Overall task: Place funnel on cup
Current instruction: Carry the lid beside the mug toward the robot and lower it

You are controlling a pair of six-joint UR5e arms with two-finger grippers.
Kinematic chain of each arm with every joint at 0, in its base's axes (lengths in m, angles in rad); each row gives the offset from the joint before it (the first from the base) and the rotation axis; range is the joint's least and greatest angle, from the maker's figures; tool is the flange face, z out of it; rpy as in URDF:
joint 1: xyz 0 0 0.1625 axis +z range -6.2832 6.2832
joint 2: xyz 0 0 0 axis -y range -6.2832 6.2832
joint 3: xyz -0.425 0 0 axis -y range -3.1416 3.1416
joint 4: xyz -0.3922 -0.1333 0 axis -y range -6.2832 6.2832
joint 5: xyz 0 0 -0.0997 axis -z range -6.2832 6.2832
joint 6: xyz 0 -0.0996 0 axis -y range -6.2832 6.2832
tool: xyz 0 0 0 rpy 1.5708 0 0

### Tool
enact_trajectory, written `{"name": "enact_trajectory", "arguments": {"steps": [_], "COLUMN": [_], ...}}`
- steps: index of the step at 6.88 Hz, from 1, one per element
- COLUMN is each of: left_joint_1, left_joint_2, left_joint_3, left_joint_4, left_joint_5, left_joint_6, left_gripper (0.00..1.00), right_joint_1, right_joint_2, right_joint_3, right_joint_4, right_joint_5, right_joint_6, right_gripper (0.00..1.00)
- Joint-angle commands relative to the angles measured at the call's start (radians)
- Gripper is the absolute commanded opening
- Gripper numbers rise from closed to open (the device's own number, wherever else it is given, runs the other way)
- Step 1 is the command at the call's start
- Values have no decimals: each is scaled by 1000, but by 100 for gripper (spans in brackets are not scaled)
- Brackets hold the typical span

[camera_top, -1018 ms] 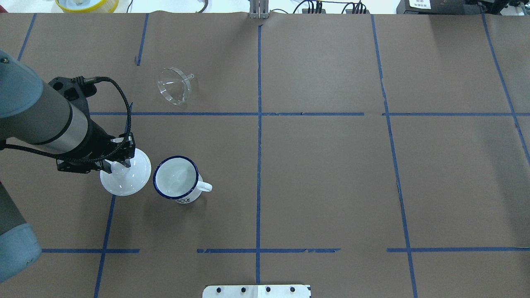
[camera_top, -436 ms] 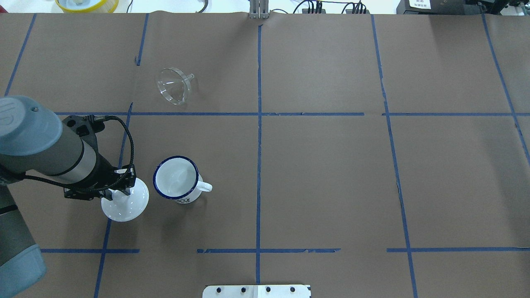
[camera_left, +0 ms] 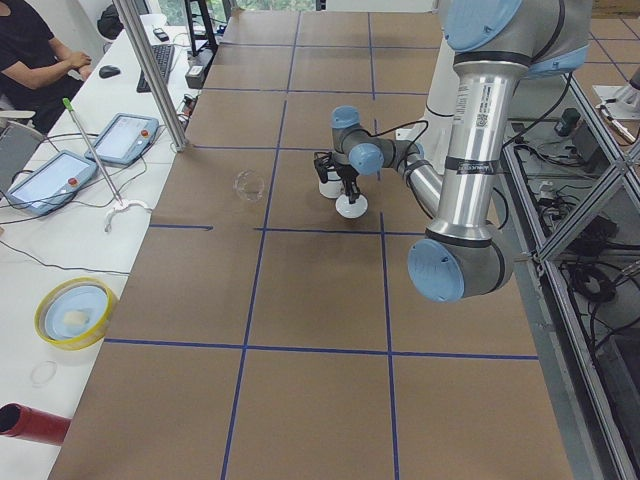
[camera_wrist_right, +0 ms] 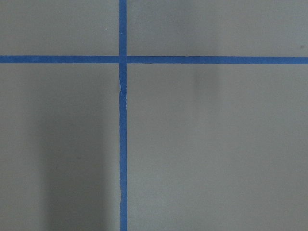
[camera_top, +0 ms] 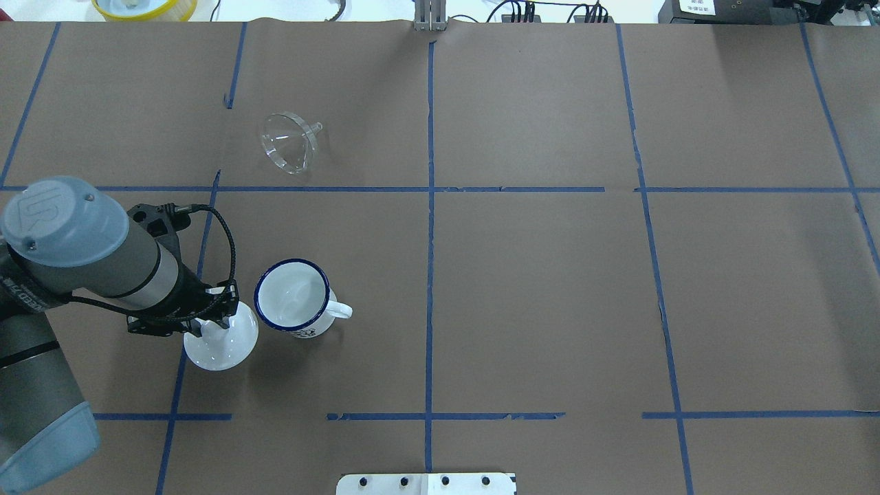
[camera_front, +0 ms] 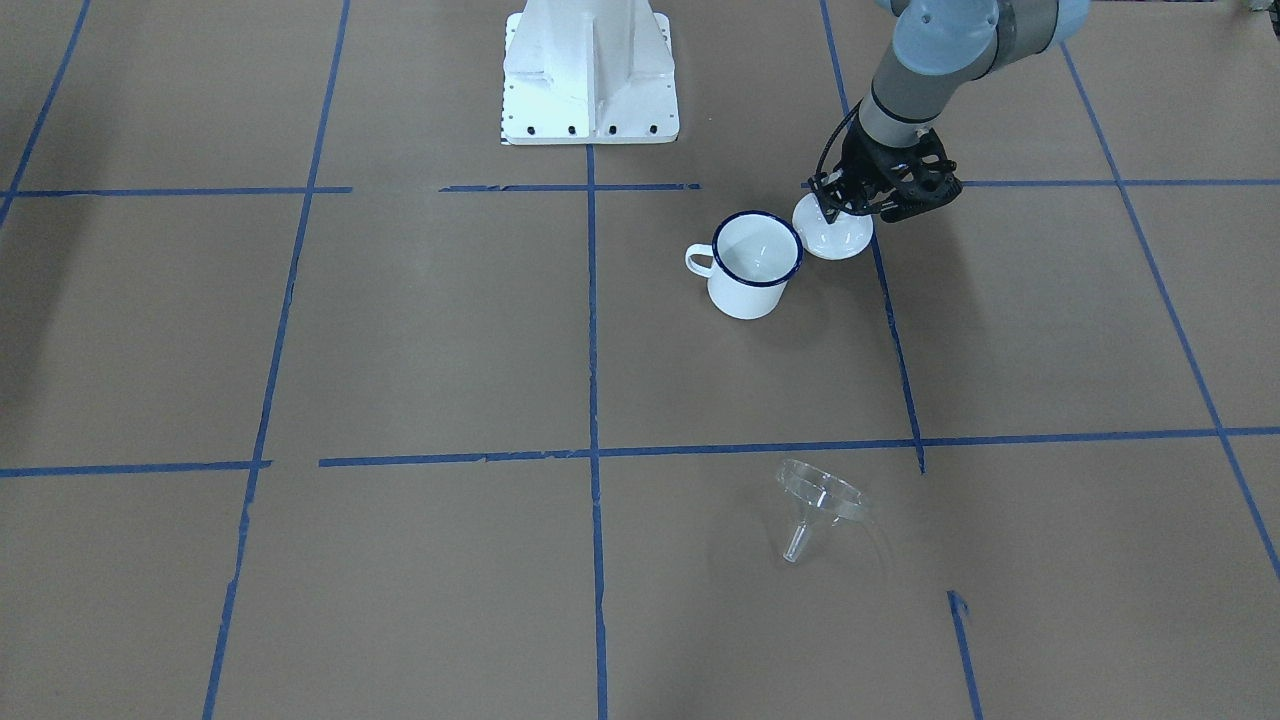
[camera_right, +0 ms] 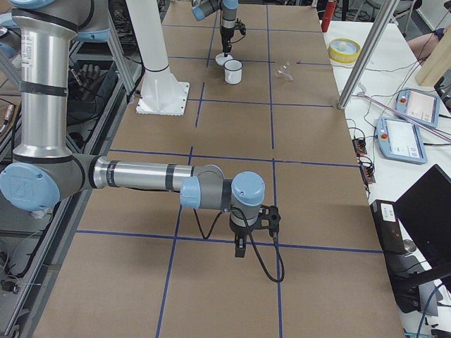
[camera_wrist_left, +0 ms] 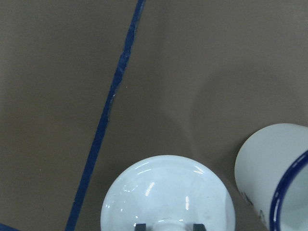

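Observation:
The clear funnel (camera_top: 289, 142) lies on its side on the far left part of the table, spout to the right; it also shows in the front view (camera_front: 820, 500). The cup (camera_top: 294, 297), white with a dark blue rim, stands upright with its mouth open and uncovered (camera_front: 757, 262). My left gripper (camera_top: 210, 323) is shut on the knob of a white domed lid (camera_top: 223, 344), held low just left of the cup (camera_wrist_left: 279, 173). In the left wrist view the lid (camera_wrist_left: 166, 197) sits close beside the cup. My right gripper (camera_right: 239, 246) shows only in the exterior right view; it is open and empty.
The white robot base plate (camera_front: 590, 70) sits at the table's near edge. A yellow bowl (camera_top: 144, 7) lies beyond the far edge. Blue tape lines cross the brown table (camera_top: 550, 275). The funnel lies about a grid cell beyond the cup.
My left gripper has carried the lid toward the near edge and lower, then slightly right toward the cup. The funnel and cup have not moved.

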Motion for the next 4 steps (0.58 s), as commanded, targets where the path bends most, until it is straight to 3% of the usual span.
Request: {"name": "enact_trajectory", "arguments": {"steps": [1, 4], "left_joint_1": [5, 6], "left_joint_2": [17, 17], "left_joint_3": [33, 78], "left_joint_4": [-57, -121], "left_joint_5": [-1, -1], "left_joint_6": [-2, 1], "left_gripper": [0, 0], "right_joint_1": [0, 0], "right_joint_2": [0, 0], "right_joint_3": [0, 0], "right_joint_4": [0, 0], "right_joint_5": [0, 0], "right_joint_6": [0, 0], "right_gripper": [100, 100]}}
